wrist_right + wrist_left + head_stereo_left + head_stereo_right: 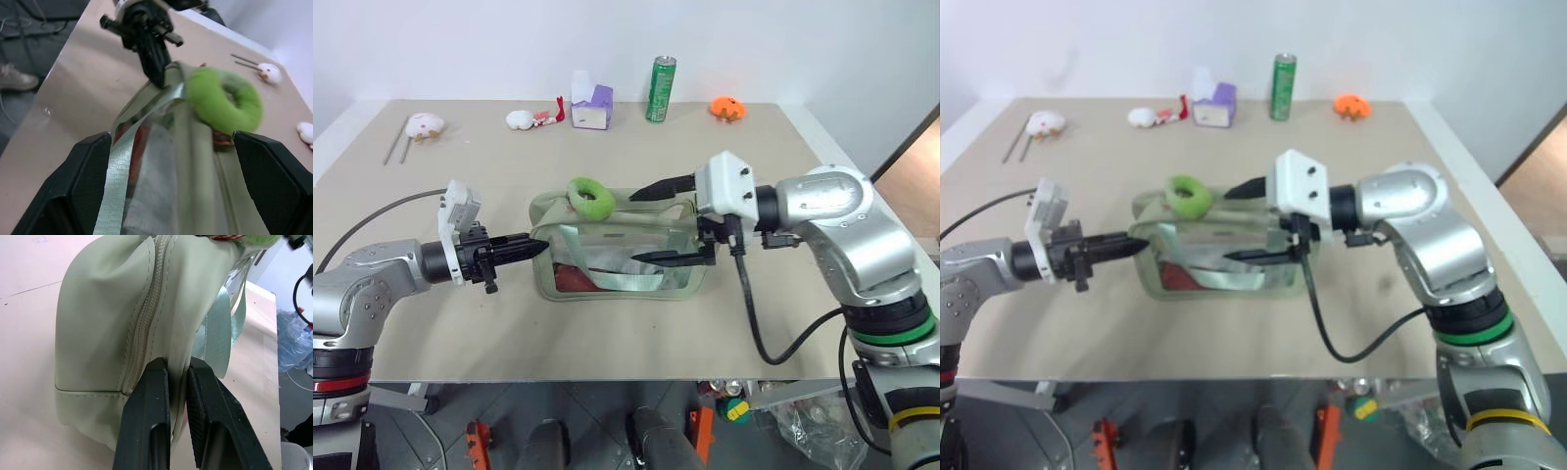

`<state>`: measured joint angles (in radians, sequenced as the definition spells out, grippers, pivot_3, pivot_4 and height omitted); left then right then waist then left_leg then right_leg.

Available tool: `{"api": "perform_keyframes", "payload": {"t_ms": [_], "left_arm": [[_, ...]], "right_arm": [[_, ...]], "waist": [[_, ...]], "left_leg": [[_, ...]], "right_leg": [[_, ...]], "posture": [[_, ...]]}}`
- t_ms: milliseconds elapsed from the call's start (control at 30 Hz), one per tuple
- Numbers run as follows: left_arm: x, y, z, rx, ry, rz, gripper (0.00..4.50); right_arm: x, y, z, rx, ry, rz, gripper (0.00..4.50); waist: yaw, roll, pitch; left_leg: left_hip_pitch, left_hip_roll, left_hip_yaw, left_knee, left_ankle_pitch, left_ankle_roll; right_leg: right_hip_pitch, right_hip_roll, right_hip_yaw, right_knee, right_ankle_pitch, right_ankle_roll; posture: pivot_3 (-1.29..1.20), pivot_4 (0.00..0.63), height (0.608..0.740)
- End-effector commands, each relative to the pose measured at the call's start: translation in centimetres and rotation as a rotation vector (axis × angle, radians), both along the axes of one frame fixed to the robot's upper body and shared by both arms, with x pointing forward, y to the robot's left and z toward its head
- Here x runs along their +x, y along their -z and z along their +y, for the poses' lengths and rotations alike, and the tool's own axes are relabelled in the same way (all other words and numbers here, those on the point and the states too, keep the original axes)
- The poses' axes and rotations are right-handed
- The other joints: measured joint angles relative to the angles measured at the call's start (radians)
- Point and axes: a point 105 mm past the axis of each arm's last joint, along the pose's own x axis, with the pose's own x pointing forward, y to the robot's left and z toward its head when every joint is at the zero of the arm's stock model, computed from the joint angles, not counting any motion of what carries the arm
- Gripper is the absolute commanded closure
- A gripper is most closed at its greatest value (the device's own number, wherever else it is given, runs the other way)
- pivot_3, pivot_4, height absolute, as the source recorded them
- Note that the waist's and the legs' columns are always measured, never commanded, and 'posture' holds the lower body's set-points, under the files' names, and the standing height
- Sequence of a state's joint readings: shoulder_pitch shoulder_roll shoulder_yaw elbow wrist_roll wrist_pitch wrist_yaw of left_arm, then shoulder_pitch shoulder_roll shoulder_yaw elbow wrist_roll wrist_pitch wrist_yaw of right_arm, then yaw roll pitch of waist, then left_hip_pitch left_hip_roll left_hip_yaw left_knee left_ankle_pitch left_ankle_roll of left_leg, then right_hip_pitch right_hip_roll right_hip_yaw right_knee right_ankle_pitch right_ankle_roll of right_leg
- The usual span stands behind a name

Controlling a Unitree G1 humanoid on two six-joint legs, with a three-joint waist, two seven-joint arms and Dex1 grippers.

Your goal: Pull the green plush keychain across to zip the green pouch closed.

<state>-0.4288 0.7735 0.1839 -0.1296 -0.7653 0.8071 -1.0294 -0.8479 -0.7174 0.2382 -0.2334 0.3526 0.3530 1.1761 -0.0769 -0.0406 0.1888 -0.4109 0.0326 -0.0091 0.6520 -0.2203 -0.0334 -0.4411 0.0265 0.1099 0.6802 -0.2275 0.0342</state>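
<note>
1. Resting on the tan table [607, 333], the green pouch [617, 257] is the landmark here; it sits near the middle, well short of the drink can [660, 88] and tissue box [591, 108] along the far edge.
2. At the pouch's right end, the right gripper [668, 221] stands with its fingers spread wide, one on each side of the pouch top and holding nothing. If they close off-target, they may catch the strap or fabric instead.
3. At the pouch's left end, the left gripper [177, 396] is clamped on a fold of fabric beside the zipper. Should that pinch slip, I judge the whole pouch would drag along rather than zip.
4. On the pouch's top, toward its left end, lies the green plush keychain [590, 197], ungripped; being soft, it could squash and slide free.
</note>
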Motion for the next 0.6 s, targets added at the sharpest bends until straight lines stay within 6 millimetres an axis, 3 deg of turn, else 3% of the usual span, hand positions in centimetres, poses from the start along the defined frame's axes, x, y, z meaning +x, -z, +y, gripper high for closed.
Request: {"api": "perform_keyframes", "payload": {"t_ms": [33,333,567,600], "left_arm": [[-0.2,-0.9,-0.1,0.009,0.005,-0.045,3.96],[-0.1,-0.9,0.0,0.01,0.008,-0.045,3.96],[0.0,-0.9,-0.1,0.008,0.002,-0.048,3.96],[-0.1,-1.0,0.0,-0.006,0.006,-0.042,4.2]], "right_arm": [[0.3,-1.4,0.6,-0.01,-0.027,-0.117,0.41],[1.2,-2.2,3.1,0.007,-0.067,-0.178,0.41],[1.6,-1.8,3.5,0.0,-0.066,-0.184,0.41],[1.7,-1.7,3.5,0.0,-0.064,-0.184,0.38]], "waist": [[0.0,0.0,0.0],[0.0,0.0,0.0],[0.0,0.0,0.0],[0.0,0.0,0.0]], "left_leg": [[0.0,0.0,0.0,0.0,0.0,0.0],[0.001,0.001,-0.001,0.0,0.0,0.0],[0.0,0.001,-0.001,0.0,0.0,0.0],[0.0,0.001,-0.001,0.0,0.0,0.0]], "right_leg": [[0.0,0.0,0.0,0.0,0.0,0.0],[0.0,0.001,-0.001,0.0,0.001,-0.001],[0.0,0.001,-0.001,0.0,0.001,-0.001],[0.0,0.001,-0.001,0.0,0.001,-0.001]], "posture": [[0.0,0.15,0.74],[0.0,0.15,0.74],[0.0,0.15,0.74],[0.0,0.15,0.74]]}}
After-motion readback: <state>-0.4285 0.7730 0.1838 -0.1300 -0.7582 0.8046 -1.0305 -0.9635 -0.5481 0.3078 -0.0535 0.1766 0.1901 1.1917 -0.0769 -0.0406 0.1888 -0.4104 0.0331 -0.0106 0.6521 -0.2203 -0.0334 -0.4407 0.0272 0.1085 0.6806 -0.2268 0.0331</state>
